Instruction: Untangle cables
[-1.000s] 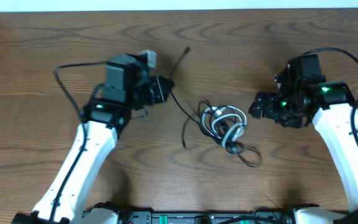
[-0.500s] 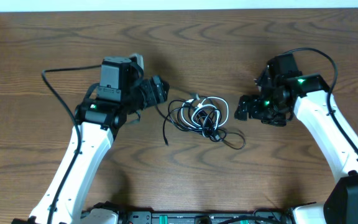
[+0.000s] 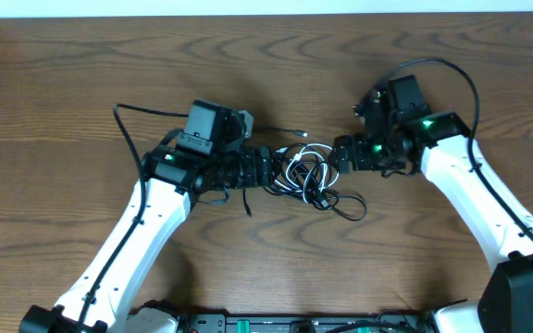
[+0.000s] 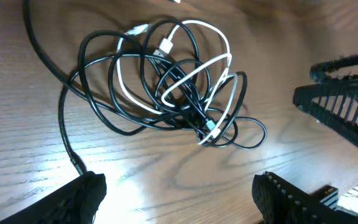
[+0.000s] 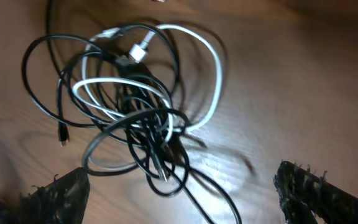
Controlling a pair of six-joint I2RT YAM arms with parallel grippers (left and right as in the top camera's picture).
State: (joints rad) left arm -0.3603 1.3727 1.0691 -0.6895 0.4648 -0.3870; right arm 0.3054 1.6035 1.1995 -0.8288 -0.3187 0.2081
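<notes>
**Entry: cable untangling, both arms at the knot**

- **Item:** cables (image 3: pixel 308 176), several thin black cords and one white cord (image 4: pixel 204 68), looped through one another in a single loose knot.
- **Location:** lying on the wooden counter (image 3: pixel 63 92), near its middle, between my two arms.
- **Details:** a white flat plug (image 5: pixel 138 53) sits near the top of the knot. One black tail (image 3: pixel 248 199) strays out on my left side and ends in a small plug.
- **Left jaws:** released and spread wide, over the left edge of the knot. Nothing lies between them. I cannot tell whether a finger touches a strand.
- **Right jaws:** released and spread wide, just beside the right edge of the knot, grasping nothing.
- **Step in hand:** as I judge it, closing in for another grasp. The knot is whole and no cord is freed yet.
- **Next move calls for:** each pair of jaws on a different strand. The white cord is the easiest to single out, so one side should take a white loop, the other should hold the black mass, and then they draw apart slowly. Pinching several strands at once would tighten the knot.
- **Markings:** no brand, label or lettering can be read on cords or plugs. Each arm shows only a green light (image 3: pixel 430 120).
</notes>
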